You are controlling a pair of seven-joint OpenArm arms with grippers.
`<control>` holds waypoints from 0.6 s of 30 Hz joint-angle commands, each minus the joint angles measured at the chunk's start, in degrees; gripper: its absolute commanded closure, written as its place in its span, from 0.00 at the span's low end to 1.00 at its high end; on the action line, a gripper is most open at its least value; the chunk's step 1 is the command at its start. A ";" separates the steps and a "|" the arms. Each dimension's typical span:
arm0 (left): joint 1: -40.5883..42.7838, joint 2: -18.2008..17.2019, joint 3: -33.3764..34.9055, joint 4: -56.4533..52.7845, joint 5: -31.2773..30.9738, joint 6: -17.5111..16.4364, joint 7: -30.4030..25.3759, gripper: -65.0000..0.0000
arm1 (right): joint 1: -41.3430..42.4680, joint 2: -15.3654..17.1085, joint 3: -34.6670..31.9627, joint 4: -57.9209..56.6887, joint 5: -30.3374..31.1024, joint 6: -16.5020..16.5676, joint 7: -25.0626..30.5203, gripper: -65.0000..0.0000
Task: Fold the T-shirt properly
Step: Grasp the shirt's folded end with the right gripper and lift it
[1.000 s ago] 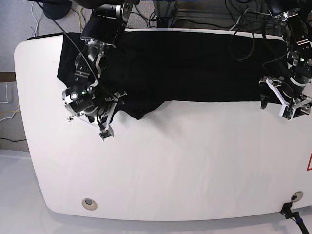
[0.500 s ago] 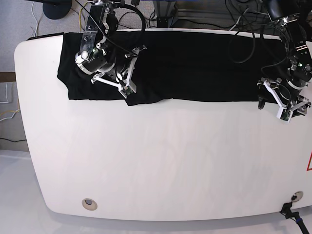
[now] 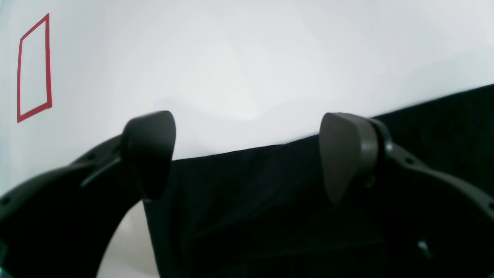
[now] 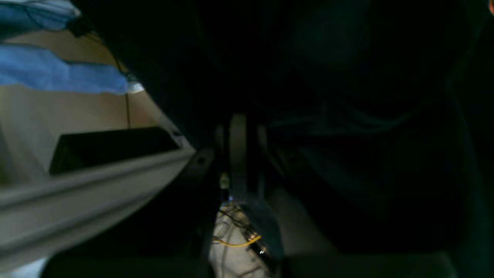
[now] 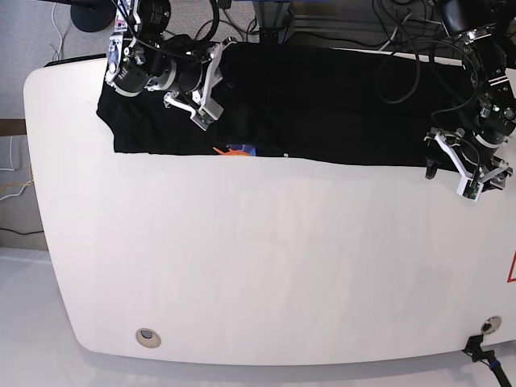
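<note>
**foldbot_fan:** While the right gripper (image 5: 203, 103) sits at the upper left of the base view, pressed together over the black cloth, where's the T-shirt (image 5: 322, 113) at? Can't tell from the dark right wrist view whether any fabric is actually pinched.

**armchair_rigger:** It's lying as a long band across the top of the frame, along the far edge of the table (image 5: 258, 266), near edge pretty straight. A bit of the orange and blue print (image 5: 235, 150) peeks out at that near edge, left of centre. The left gripper (image 5: 466, 171) is at the right of the frame, jaws wide apart with nothing between them. In the left wrist view its fingertips (image 3: 148, 152) straddle the shirt's corner.

**foldbot_fan:** So how would you do this step well?

**armchair_rigger:** My guess is it's mid-fold, carrying a layer toward the far side. I'd lay it down flat and square with the band's edge before letting go, and have the left side pin or grab that corner so nothing drags.

**foldbot_fan:** Material?

**armchair_rigger:** Soft matte knit, limp, shows shallow creases. Tabletop is smooth glossy white with rounded corners, so cloth will probably slide easily. There's red tape (image 3: 34, 69) marking a rectangle on it.
</note>
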State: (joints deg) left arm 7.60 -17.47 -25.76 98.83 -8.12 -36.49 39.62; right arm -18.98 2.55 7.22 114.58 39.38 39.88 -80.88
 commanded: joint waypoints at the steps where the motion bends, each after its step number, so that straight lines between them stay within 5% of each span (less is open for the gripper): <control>1: -0.78 -0.86 -0.31 0.82 -0.54 0.23 -1.15 0.15 | -0.40 3.65 -2.08 0.89 5.33 0.12 0.88 1.00; 5: -0.78 -0.86 -0.22 0.82 -0.54 0.23 -1.15 0.15 | -0.67 9.37 -6.92 0.80 12.27 0.12 0.88 0.97; 13: -0.78 -0.94 -0.22 0.82 -0.54 0.23 -1.24 0.15 | 2.76 20.88 -10.17 0.71 19.39 0.12 0.88 0.44; 18: -0.78 -0.94 -0.22 0.82 -0.54 0.23 -1.24 0.15 | 7.33 23.43 -6.39 -2.01 16.40 0.12 0.93 0.41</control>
State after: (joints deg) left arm 7.53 -17.52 -25.74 98.76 -8.14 -36.49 39.51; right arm -12.47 25.43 -0.84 113.01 57.32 39.90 -80.27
